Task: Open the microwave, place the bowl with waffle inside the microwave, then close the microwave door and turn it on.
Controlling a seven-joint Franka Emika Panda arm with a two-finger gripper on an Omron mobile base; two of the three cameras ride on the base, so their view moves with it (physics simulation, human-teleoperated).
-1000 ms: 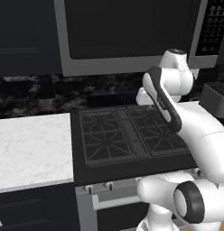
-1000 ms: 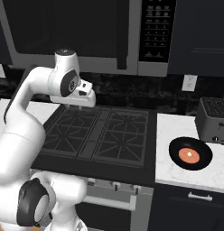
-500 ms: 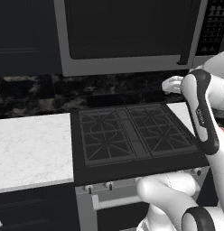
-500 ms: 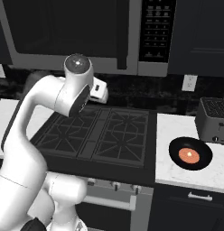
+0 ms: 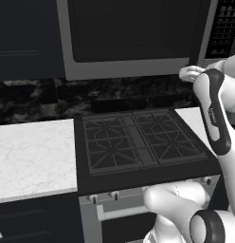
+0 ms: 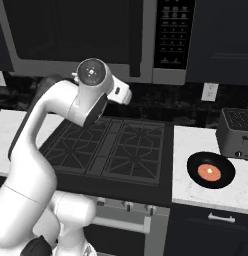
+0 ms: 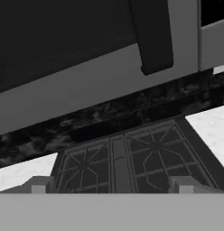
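The microwave [image 5: 129, 71] hangs above the stove with its microwave door [image 6: 71, 65] shut; the black bar handle [image 6: 136, 30] stands left of the button panel [image 6: 171, 30]. In the hand view, the door's lower frame [image 7: 86, 85] and the handle's lower end [image 7: 152, 38] are close ahead. My gripper [image 7: 111, 188] is open and empty, its fingertips [image 7: 39, 185] wide apart, and my hand [image 6: 121, 93] hovers just below the microwave over the stove. On the right counter sits the black bowl [image 6: 212, 170] holding the waffle [image 6: 208, 173], far from the gripper.
A black gas stove [image 5: 138, 142] lies under the hand. White marble counter [image 5: 34, 154] is to its left, and more counter [image 6: 196, 145] to its right holds a dark toaster [image 6: 236, 132] behind the bowl. Dark cabinets flank the microwave.
The arm has swung, and the hand has moved right and a little up, nearer the microwave's lower edge and handle. Bowl and door have not moved.
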